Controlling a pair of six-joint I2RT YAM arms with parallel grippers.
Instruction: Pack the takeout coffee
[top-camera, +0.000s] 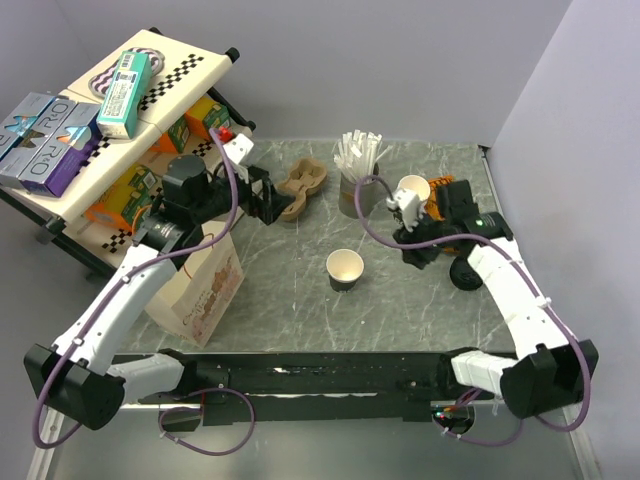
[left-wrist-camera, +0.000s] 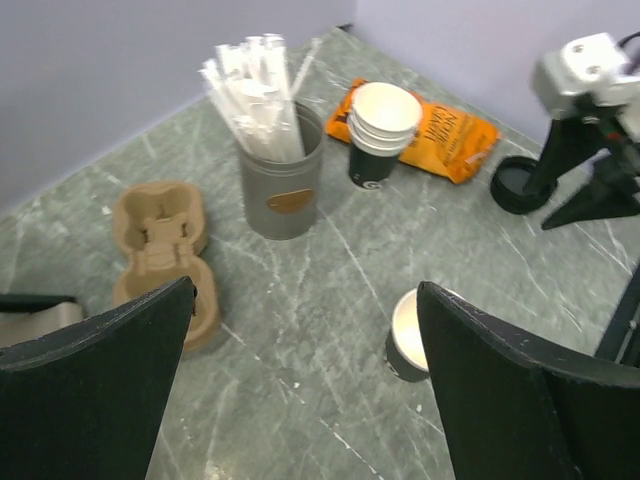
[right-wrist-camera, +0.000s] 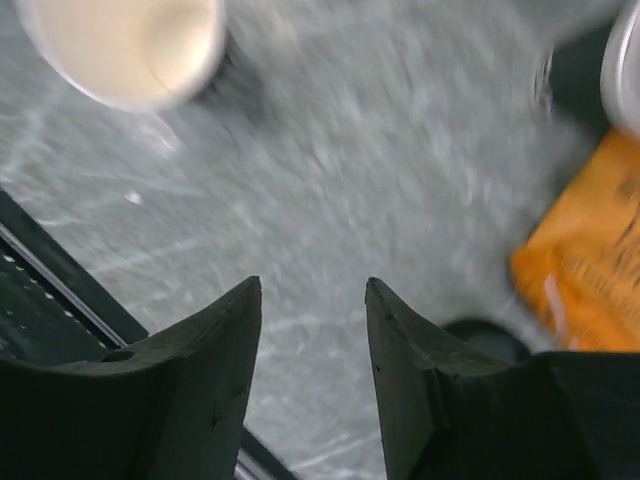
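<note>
The coffee cup is a small dark paper cup with a pale cream inside. It stands upright and open-topped near the middle of the table, apart from everything else. There is no drink in it.

From the left wrist, the cup is half hidden behind one finger of the left gripper. That gripper's jaws are spread wide with nothing between them. The right wrist view is smeared with blur, and the cup sits at its top left corner, cut off by the frame. The right gripper has its jaws partly apart over bare table, holding nothing.

A flat black lid lies on the table just beside the right gripper, well apart from the cup. In the blurred wrist view we make out only a dark curve of it. Behind it lies an orange bag with a stack of white cups at its end.
</note>
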